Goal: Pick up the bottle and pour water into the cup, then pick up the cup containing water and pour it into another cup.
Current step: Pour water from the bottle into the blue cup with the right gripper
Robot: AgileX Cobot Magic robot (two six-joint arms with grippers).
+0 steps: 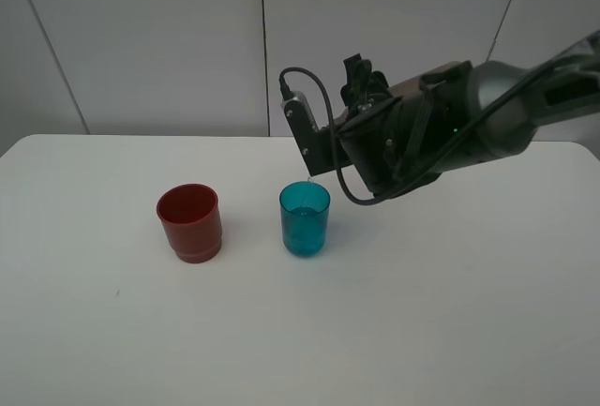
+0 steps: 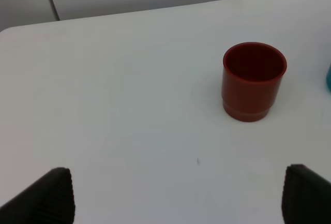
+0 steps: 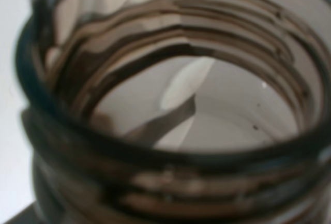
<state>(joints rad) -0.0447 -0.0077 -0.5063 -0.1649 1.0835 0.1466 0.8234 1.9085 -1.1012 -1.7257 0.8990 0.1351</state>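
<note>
The right tool (image 1: 368, 80) is clenched on a tall, translucent, smoky grey-brown plastic bottle (image 3: 165, 146). It holds the bottle in the air, tipped well over toward its side. The uncapped threaded neck slants down toward a small translucent teal-blue plastic cup (image 1: 305, 223) on the white counter (image 1: 422, 331).

In the exterior high view the tool and most of the bottle sit above the teal cup and to its right. The mouth end is closest to the teal cup, just over its rim and not touching it. Some water shows in the lower part of the teal cup, which stands upright.

In the right wrist view the bottle's open mouth fills the picture, blurred and very close to the lens.

An opaque dark red plastic cup (image 1: 189, 223), wider and squatter with a stepped base, stands upright to the left of the teal cup. The two are apart.

The left tool (image 2: 178, 198) is released. Its dark fingertips (image 2: 51, 198) are spread wide over bare counter, well apart from the teal cup. From the left wrist, the red cup is nearer, and only a sliver of the teal cup shows at the picture's edge.
</note>
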